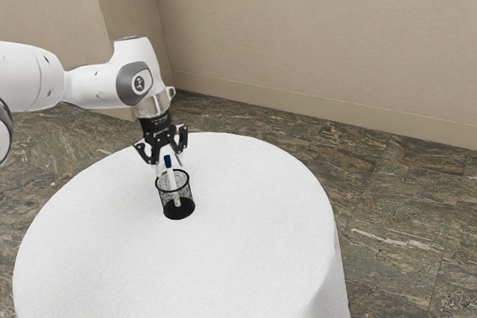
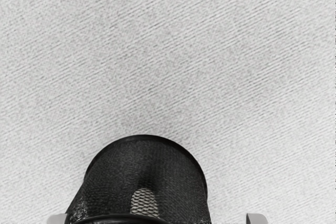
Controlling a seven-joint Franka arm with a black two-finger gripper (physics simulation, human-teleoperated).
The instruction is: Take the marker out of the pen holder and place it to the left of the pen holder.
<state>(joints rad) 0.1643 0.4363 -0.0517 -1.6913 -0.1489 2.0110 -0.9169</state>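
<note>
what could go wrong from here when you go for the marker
The open jaws hover close above the rim of the pen holder, so coming down off-center could knock or tip it. Only the upper part of the marker, with its blue cap, stands above that rim, so a grip on the cap alone might pull it off. The lower part sits well down in the mesh, so too low a lift could drag the holder along.

Marker (image 1: 172,180) reads white; cap (image 1: 168,160), dark blue. Pen holder (image 1: 188,197): black mesh, solid black base (image 1: 179,211). Tablecloth (image 1: 253,258): white, finely ribbed. Floor (image 1: 380,184): brown-grey, pale veining. Wall (image 1: 298,35): beige. Arm (image 1: 97,86): white, grey trim. Gripper (image 1: 170,163): black.
</note>
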